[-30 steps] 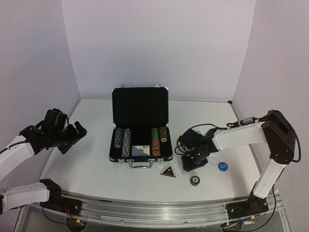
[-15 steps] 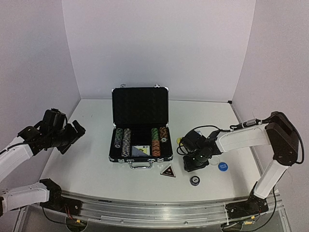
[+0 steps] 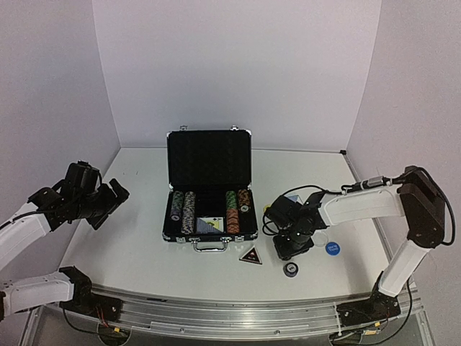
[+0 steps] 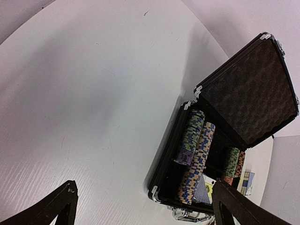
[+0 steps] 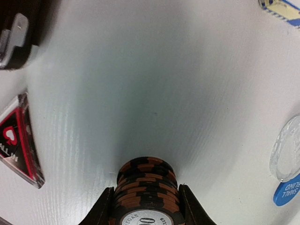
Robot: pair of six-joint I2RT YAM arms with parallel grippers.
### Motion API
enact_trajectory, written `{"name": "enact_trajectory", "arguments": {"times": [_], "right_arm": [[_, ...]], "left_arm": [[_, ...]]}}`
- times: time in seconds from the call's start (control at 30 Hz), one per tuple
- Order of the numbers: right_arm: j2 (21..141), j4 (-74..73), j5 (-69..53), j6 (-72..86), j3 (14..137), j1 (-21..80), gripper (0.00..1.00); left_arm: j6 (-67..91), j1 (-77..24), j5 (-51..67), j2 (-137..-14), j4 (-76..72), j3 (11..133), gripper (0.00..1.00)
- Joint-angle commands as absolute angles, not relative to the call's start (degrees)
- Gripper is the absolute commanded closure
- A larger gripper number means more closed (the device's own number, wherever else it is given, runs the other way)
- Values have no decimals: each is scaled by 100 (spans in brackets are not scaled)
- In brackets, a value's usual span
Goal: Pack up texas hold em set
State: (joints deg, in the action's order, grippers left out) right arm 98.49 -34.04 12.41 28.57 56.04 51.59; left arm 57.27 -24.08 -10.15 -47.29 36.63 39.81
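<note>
The black silver-edged briefcase (image 3: 209, 155) lies open at the table's middle, with striped poker chip rows (image 3: 189, 210) and a blue card deck (image 3: 209, 225) inside. Right of it my right gripper (image 3: 292, 245) is low on the table, shut on a stack of orange-and-black chips (image 5: 146, 187). In front lie a dark triangular marker (image 3: 251, 255) and a small chip stack (image 3: 290, 269). A blue disc (image 3: 332, 249) and a clear disc (image 5: 287, 150) lie to its right. My left gripper (image 3: 108, 198) hangs open, far left of the case, holding nothing (image 4: 144, 183).
A card box (image 5: 281, 8) lies beyond the right gripper, near the arm's cable. The case's handle (image 3: 209, 246) points toward the arm bases. White walls close in the table at the back and sides.
The right gripper's jaws have closed onto the orange-and-black chip stack and the arm has shifted slightly. The left arm has hardly moved.
</note>
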Motion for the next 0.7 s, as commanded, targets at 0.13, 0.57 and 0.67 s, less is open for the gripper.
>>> {"name": "enact_trajectory", "arguments": {"times": [0.13,0.57,0.67], "right_arm": [[9308,-4150,1263,2242,6677,5193,97],[8933,-4691,-553,1067,7315,5210,97],[8834,-4714,-821,858,7383,5217,97]], "left_arm": [[5558,-2426,-290,-5210,2894,4170,0],[5530,-3525,3001,-7946,-204,4940,0],[5750,-4006,3824,-8893,-880,5426,3]]}}
